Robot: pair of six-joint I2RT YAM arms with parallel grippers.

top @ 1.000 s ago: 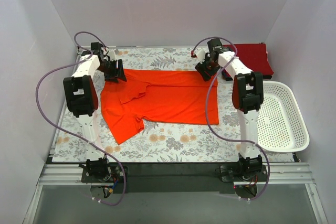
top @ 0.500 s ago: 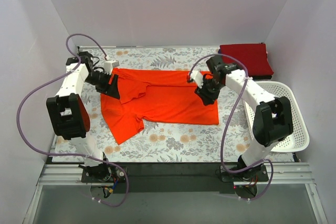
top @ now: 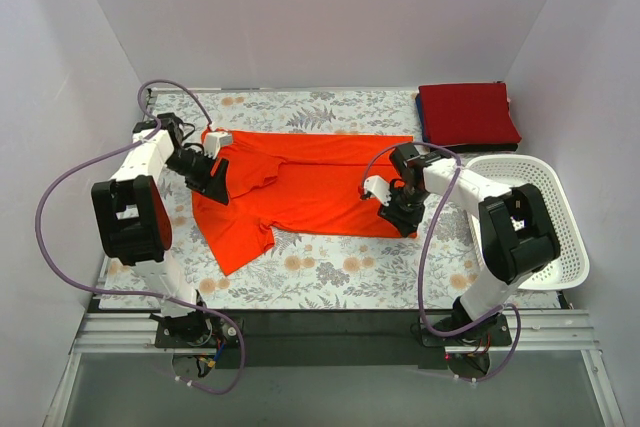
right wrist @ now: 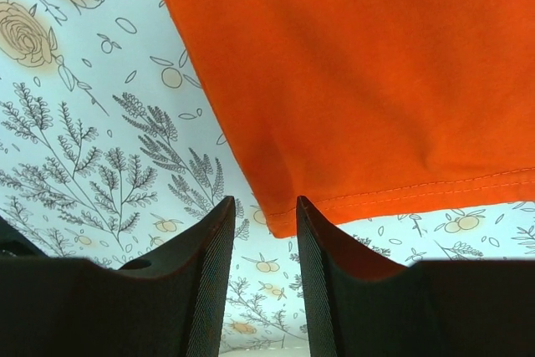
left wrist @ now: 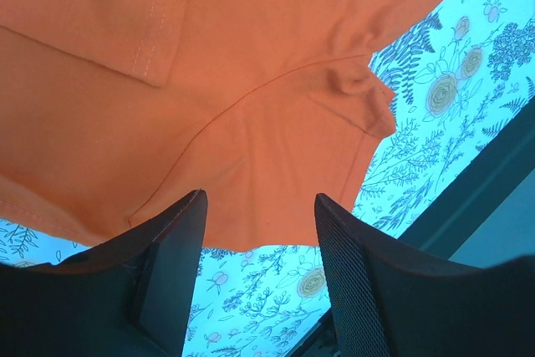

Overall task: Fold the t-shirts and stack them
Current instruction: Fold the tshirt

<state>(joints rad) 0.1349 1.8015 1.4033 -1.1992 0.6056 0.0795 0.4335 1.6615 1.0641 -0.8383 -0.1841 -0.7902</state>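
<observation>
Orange-red t-shirt [top: 310, 182] lies flat mid-table on floral cloth [top: 330, 277]. Left gripper [left wrist: 259, 202] straddles its left edge and right gripper [right wrist: 263, 206] its near hem corner. Both sets of fingers are spread with nothing pinched, likely poised to grasp for a fold. Crimson t-shirt [top: 468, 113] sits folded far right.

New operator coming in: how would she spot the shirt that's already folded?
On the floral table, go to the far right corner, beyond the white basket. The crimson t-shirt there is a neat folded rectangle, darker than the orange-red t-shirt spread flat mid-table.
</observation>
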